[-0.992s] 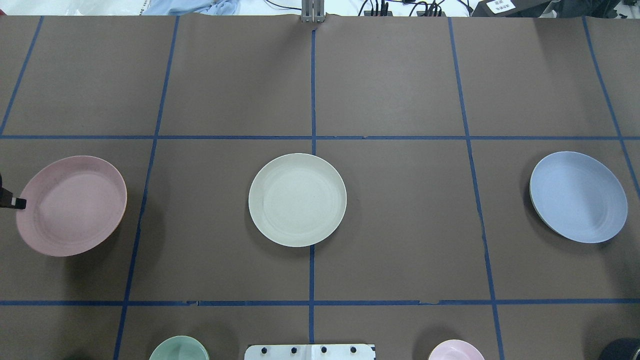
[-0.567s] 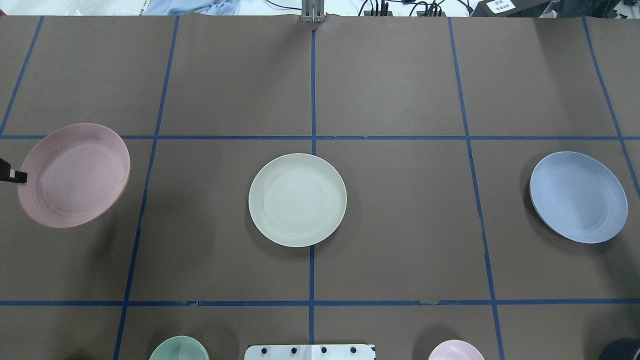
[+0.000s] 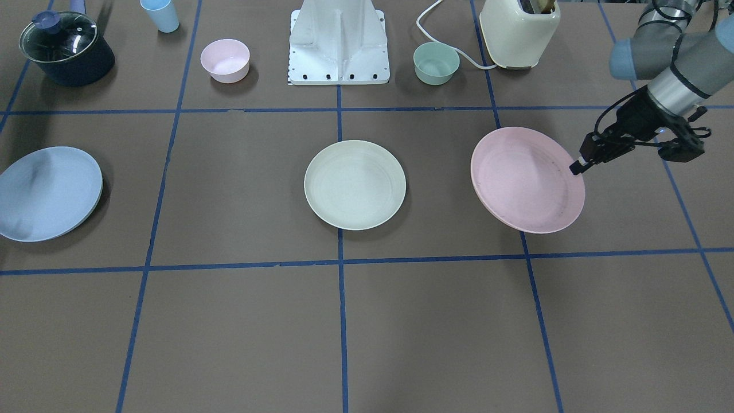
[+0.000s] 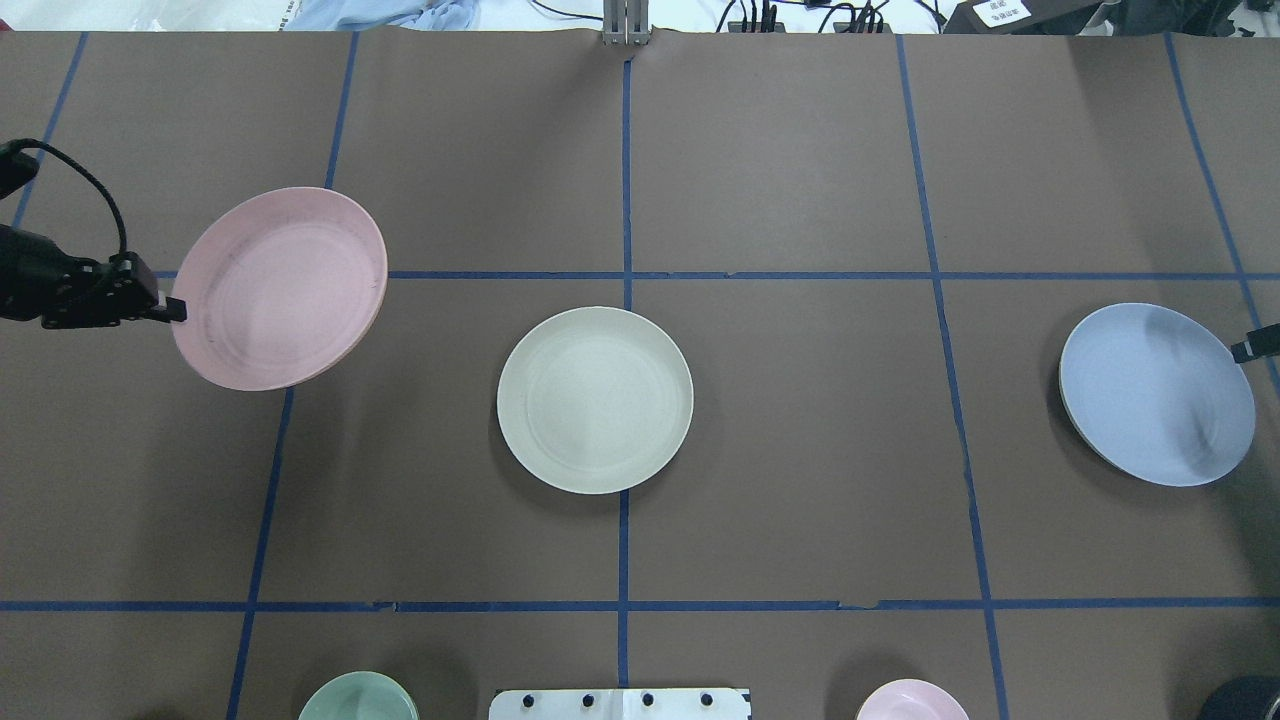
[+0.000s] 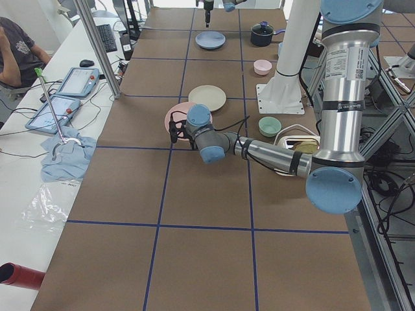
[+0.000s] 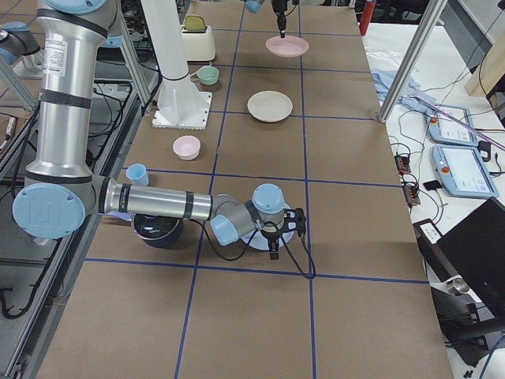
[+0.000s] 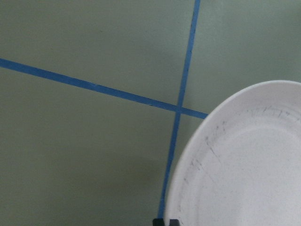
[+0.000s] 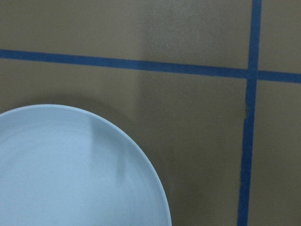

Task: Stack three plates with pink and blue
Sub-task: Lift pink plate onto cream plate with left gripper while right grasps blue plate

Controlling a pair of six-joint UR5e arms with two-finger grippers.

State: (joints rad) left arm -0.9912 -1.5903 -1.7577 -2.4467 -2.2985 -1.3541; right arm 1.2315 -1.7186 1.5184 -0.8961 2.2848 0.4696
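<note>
My left gripper is shut on the left rim of the pink plate and holds it tilted above the table, left of the cream plate. From the front, this gripper pinches the pink plate to the right of the cream plate. The left wrist view shows the plate at the lower right. The light blue plate lies at the far right. My right gripper shows only as a dark tip at its right rim; I cannot tell if it is open or shut. The right wrist view shows the blue plate below.
A small green bowl, a small pink bowl, a lidded dark pot, a blue cup and a cream toaster stand beside the robot's base. Blue tape lines grid the brown table.
My left gripper has carried the pink plate away from the robot and toward the cream plate. My right gripper's tip has come into view at the blue plate's rim. The blue plate has not moved.
</note>
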